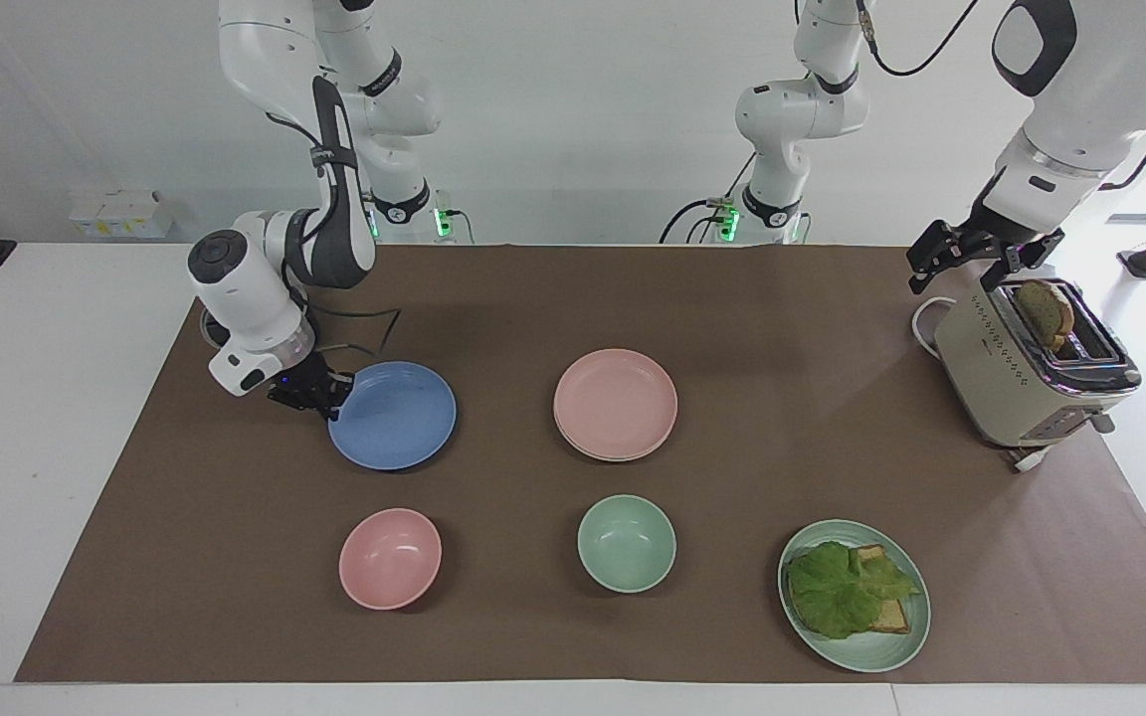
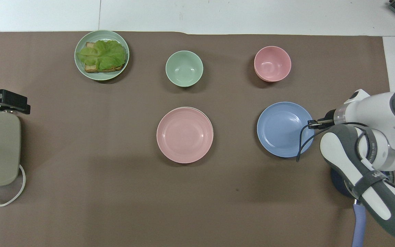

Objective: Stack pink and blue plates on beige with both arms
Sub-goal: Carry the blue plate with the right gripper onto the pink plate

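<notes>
The blue plate (image 1: pixel 394 416) (image 2: pixel 281 129) is toward the right arm's end of the table. My right gripper (image 1: pixel 334 390) (image 2: pixel 311 123) is shut on its rim at the edge toward that end, and that edge looks slightly lifted off the mat. The pink plate (image 1: pixel 616 400) (image 2: pixel 184 134) lies mid-table on top of the beige plate, of which only a thin pale rim (image 1: pixel 583 450) (image 2: pixel 205 113) shows. My left gripper (image 1: pixel 971 261) (image 2: pixel 3 103) hangs open over the toaster, holding nothing, and the left arm waits there.
A pink bowl (image 1: pixel 390 558) and a green bowl (image 1: pixel 626 544) sit farther from the robots than the plates. A green plate (image 1: pixel 891 651) carries toast and lettuce. A beige toaster (image 1: pixel 1016 373) with bread in it stands at the left arm's end.
</notes>
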